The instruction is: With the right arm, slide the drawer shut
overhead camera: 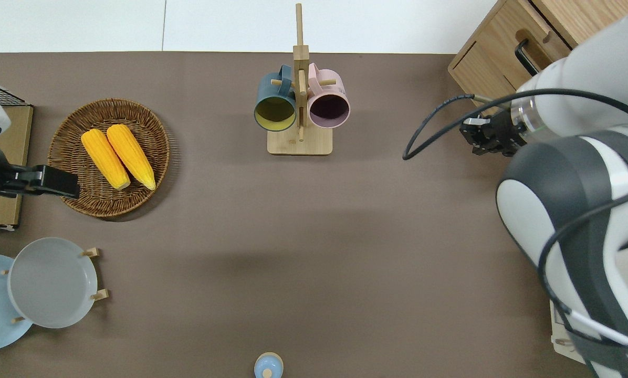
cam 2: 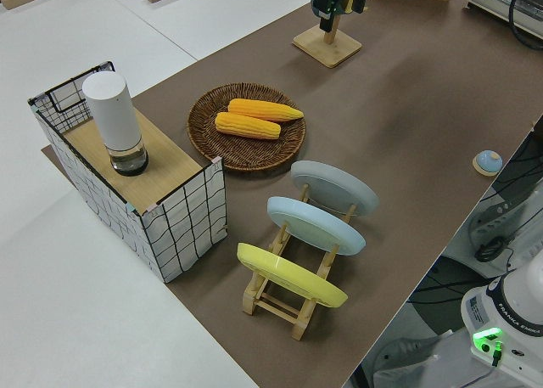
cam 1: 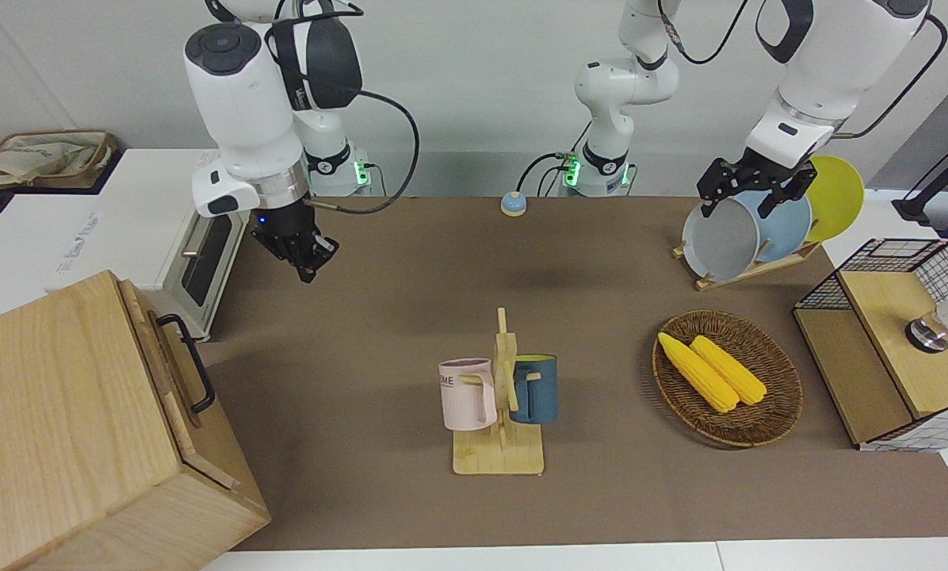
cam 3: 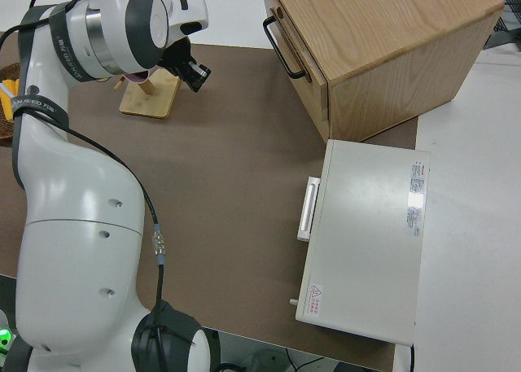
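The drawer [cam 1: 165, 373] sits pushed into the pale-wood cabinet [cam 1: 62, 412], its front panel flush and its black loop handle [cam 1: 193, 365] free. The handle also shows in the overhead view [overhead camera: 524, 52] and the right side view [cam 3: 281, 46]. My right gripper [cam 1: 309, 262], with its blue light on, is up in the air with fingers shut and holds nothing. In the overhead view it [overhead camera: 482, 139] is over bare mat beside the cabinet's corner, apart from the handle. My left arm is parked, its gripper [cam 1: 747, 194] open.
A white toaster oven [cam 1: 204, 262] stands beside the cabinet, nearer to the robots. A mug rack [cam 1: 502, 396] with two mugs stands mid-table. A corn basket [cam 1: 728, 377], a plate rack [cam 1: 751, 230] and a wire-mesh box [cam 1: 886, 349] stand toward the left arm's end.
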Controlling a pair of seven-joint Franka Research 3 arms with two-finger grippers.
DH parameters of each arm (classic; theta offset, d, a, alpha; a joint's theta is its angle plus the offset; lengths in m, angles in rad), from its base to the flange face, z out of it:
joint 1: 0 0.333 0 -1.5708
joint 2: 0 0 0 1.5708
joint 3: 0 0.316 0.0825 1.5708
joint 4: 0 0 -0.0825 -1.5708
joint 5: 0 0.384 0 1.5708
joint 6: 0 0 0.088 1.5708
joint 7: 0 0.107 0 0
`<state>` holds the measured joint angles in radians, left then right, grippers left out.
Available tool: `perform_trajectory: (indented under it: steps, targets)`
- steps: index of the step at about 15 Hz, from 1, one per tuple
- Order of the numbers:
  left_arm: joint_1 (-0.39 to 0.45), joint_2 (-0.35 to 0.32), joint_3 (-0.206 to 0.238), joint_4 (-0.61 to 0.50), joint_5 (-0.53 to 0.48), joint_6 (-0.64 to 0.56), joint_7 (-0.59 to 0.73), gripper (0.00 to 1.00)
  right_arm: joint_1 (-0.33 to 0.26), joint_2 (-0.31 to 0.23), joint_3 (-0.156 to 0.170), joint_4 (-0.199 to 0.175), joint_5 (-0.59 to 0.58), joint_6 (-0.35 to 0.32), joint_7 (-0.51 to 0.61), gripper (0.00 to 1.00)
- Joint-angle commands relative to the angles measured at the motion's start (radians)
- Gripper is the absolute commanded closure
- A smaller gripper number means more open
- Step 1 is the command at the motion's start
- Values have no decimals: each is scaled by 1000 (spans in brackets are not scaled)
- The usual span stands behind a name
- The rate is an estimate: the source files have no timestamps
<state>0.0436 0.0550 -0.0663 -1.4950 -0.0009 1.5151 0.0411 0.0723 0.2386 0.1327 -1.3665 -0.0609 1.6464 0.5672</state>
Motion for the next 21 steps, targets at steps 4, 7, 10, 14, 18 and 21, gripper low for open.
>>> perform_trajectory:
  steps: [4,7,10,14,18,21]
  targets:
    - [-7,-4,0,10,18,-18,-10,7,-20,-211,-7,-177,7,-17,-317,1000]
    - [-7,-4,0,10,18,-18,-10,7,-28,-257,-15,-200,9,-17,-421,1000]
    - [-7,-4,0,9,18,-18,-10,7,-28,-263,-25,-191,6,-28,-440,901]
    - [-7,-4,0,10,18,-18,-10,7,-34,-246,-24,-161,10,-33,-426,32]
    - [-7,-4,0,9,18,-18,-10,7,-48,-229,-24,-135,70,-33,-437,15]
    - [-7,-4,0,9,18,-18,-10,7,-62,-202,-25,-102,87,-33,-474,15]
